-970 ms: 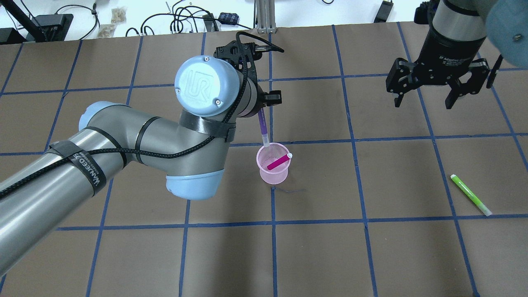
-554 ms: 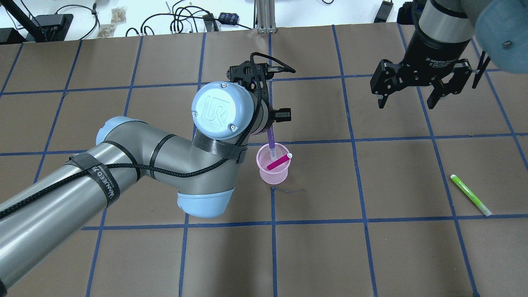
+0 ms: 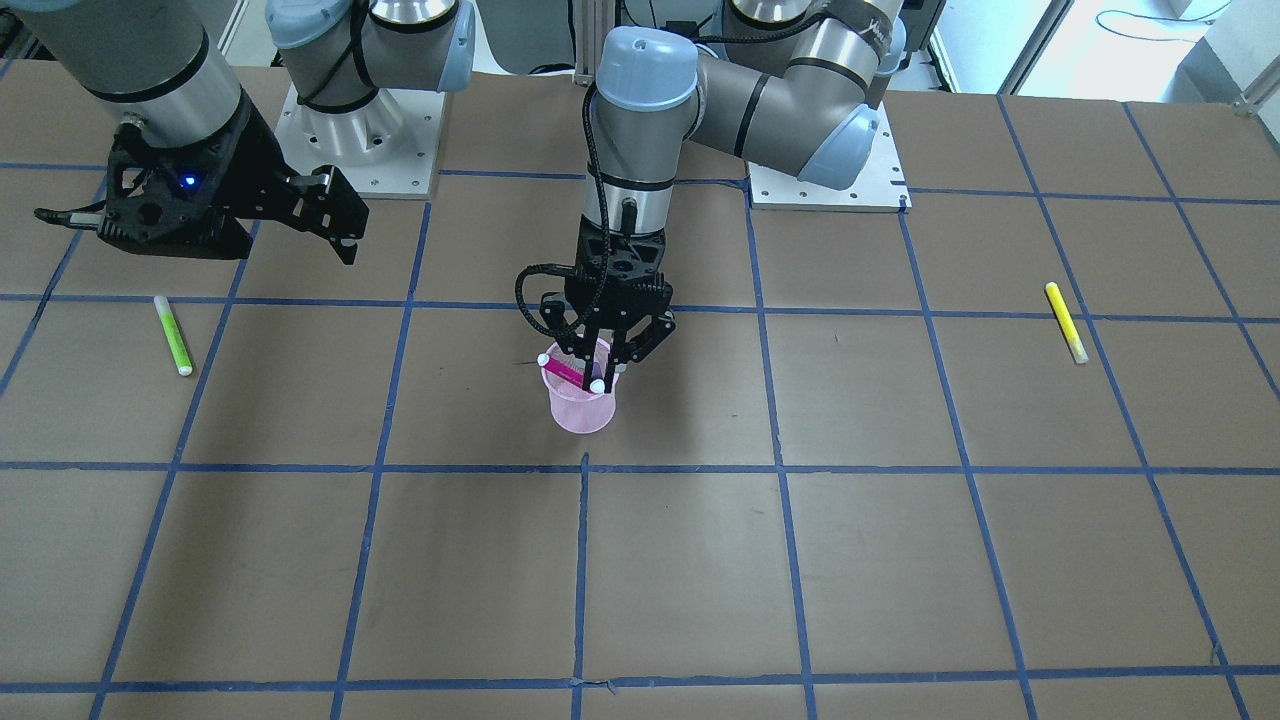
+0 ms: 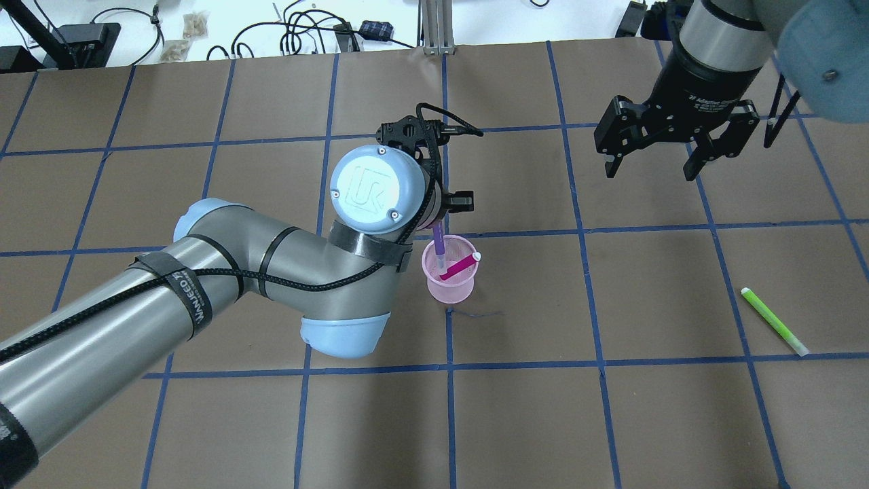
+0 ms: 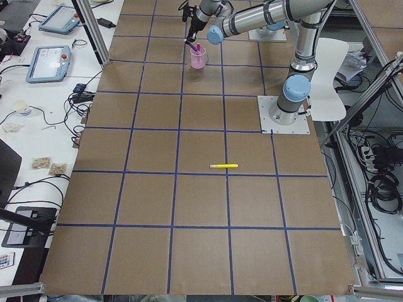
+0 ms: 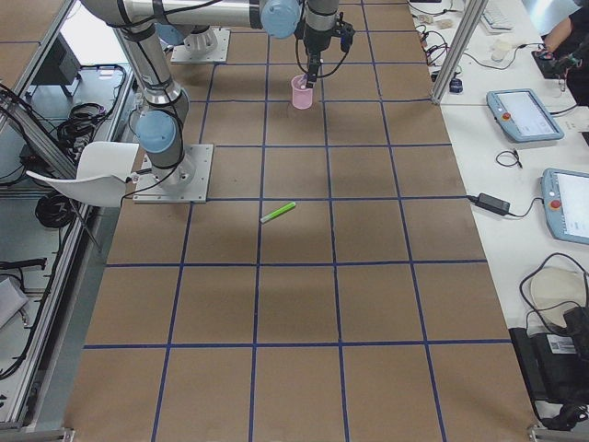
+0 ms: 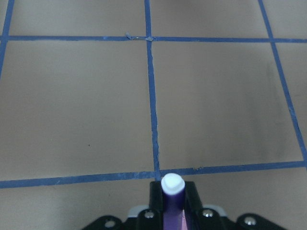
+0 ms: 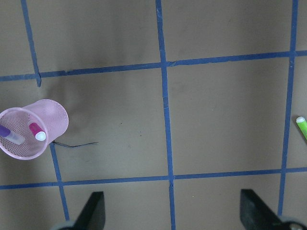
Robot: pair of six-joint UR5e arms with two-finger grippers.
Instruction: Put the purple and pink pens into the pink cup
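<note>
The pink mesh cup (image 4: 449, 286) stands upright mid-table, also seen in the front view (image 3: 580, 412) and the right wrist view (image 8: 48, 115). The pink pen (image 4: 459, 266) leans inside it, white cap up. My left gripper (image 3: 597, 366) is directly over the cup, shut on the purple pen (image 4: 439, 246). The pen hangs almost upright with its lower end inside the cup (image 8: 9, 133). In the left wrist view the pen (image 7: 172, 201) sits between the fingers. My right gripper (image 4: 648, 170) is open and empty, high over the far right of the table.
A green pen (image 4: 774, 330) lies on the table at the right, also in the front view (image 3: 172, 335). A yellow pen (image 3: 1065, 322) lies on the robot's left side. Cables and boxes lie beyond the far table edge (image 4: 299, 34).
My left arm has moved down toward the cup; the purple pen's tip went from the cup's far rim to inside it. My right gripper drifted left, still open.
</note>
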